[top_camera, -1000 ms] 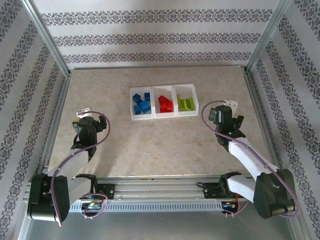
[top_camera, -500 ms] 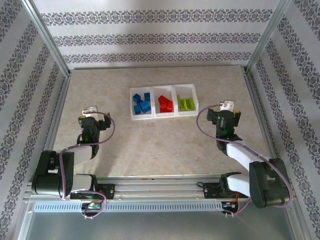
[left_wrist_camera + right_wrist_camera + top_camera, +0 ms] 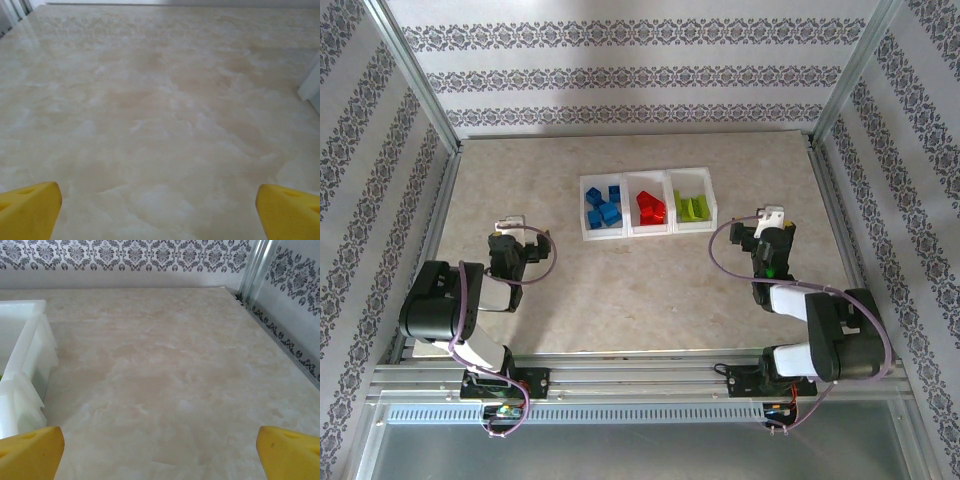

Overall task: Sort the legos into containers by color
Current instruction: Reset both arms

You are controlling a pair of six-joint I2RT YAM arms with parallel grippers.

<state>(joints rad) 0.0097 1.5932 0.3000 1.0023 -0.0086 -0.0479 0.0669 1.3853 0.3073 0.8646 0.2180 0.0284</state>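
Three white containers (image 3: pixel 647 232) stand joined in a row at the table's middle back. The left bin holds blue legos (image 3: pixel 603 208), the middle one red legos (image 3: pixel 650 207), the right one lime green legos (image 3: pixel 691 206). My left gripper (image 3: pixel 508 225) sits low at the left, well apart from the bins, open with nothing between its yellow fingertips (image 3: pixel 30 212). My right gripper (image 3: pixel 772 217) sits low at the right, also open and empty, its yellow fingertips (image 3: pixel 290 452) wide apart. The right wrist view catches the containers' white wall (image 3: pixel 30 355) at its left edge.
The marble-patterned table (image 3: pixel 650 290) is bounded by patterned walls and a metal frame, with a corner post (image 3: pixel 255 270) at the back right. A white bin corner (image 3: pixel 311 85) shows at the right edge of the left wrist view.
Both arms have swung their elbows forward, with both grippers settling lower toward the table. Both grippers stayed open. The legos and containers have not moved.
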